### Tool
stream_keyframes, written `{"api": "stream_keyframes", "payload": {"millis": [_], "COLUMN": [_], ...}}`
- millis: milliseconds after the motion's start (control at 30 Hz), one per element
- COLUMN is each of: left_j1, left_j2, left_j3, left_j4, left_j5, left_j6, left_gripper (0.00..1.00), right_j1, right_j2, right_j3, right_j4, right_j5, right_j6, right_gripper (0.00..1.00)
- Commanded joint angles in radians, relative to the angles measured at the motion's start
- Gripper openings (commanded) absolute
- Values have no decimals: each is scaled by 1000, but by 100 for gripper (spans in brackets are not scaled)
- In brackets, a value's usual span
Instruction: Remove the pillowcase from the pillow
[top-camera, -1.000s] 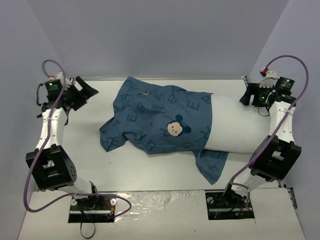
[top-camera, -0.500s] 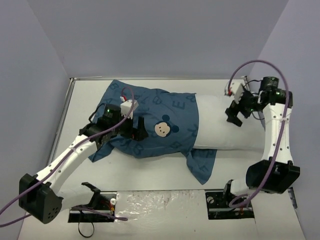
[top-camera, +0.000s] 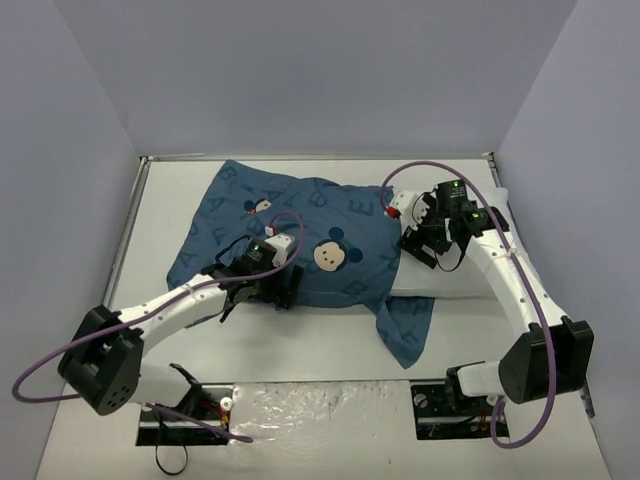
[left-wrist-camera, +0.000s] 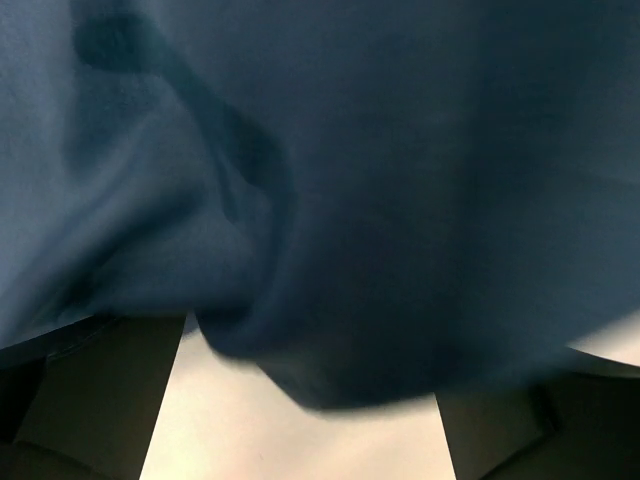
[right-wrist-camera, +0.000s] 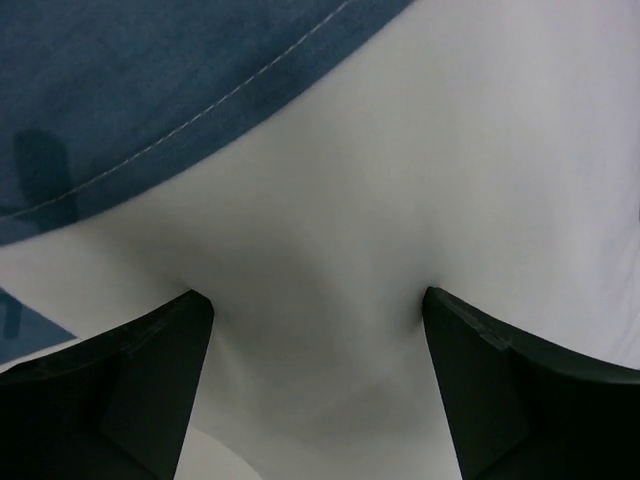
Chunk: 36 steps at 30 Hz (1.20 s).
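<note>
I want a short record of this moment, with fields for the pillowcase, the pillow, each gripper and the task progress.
pillowcase: covers the left part of the pillow
pillow: right end bare
left gripper: open, on the pillowcase, a cloth fold between its fingers
right gripper: open, pressed into the bare pillow beside the pillowcase edge
progress: pillowcase not yet off

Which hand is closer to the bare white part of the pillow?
Right. The right hand presses on the pillow just past the pillowcase hem; the left hand is away from it, on the pillowcase's near edge.
</note>
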Motion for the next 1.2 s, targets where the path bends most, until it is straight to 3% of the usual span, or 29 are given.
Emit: {"api": "stream_keyframes", "payload": {"millis": [0, 33, 100, 133, 200, 300, 333, 600, 767, 900, 933, 1167], "left_j1": [-2, 1, 3, 3, 9, 66, 116, 337, 414, 698, 727, 768], "left_j2": [48, 56, 54, 45, -4, -96, -122, -314, -322, -343, -345, -326], "left_j3": [23, 43, 57, 60, 48, 10, 1, -4, 46, 86, 117, 263], "left_j4": [92, 69, 14, 0, -32, -28, -20, 40, -61, -104, -114, -157], "left_j5": [-95, -107, -115, -142, -199, -246, -248, -124, -176, -135, -147, -216], "left_j6": [29, 35, 43, 46, 52, 52, 51, 29, 37, 0, -4, -15], "left_gripper": [99, 89, 71, 52, 28, 6, 3, 2, 2, 2, 2, 2], "right_j1": [-18, -28, -50, -63, -116, -182, -183, -263, -281, -344, -364, -497], "right_j2": [37, 58, 72, 77, 77, 65, 60, 52, 60, 56, 57, 103], "right_j3": [-17, -12, 4, 9, 32, 64, 73, 138, 170, 222, 233, 333], "right_j4": [122, 120, 120, 123, 122, 120, 119, 92, 91, 76, 76, 77], "right_j5": [97, 77, 17, -6, -76, -146, -161, -256, -247, -308, -315, -396], "right_j6": [92, 104, 120, 123, 129, 120, 118, 110, 111, 101, 100, 111], "right_gripper": [77, 41, 4, 0, 0, 0, 0, 0, 0, 0, 0, 0]}}
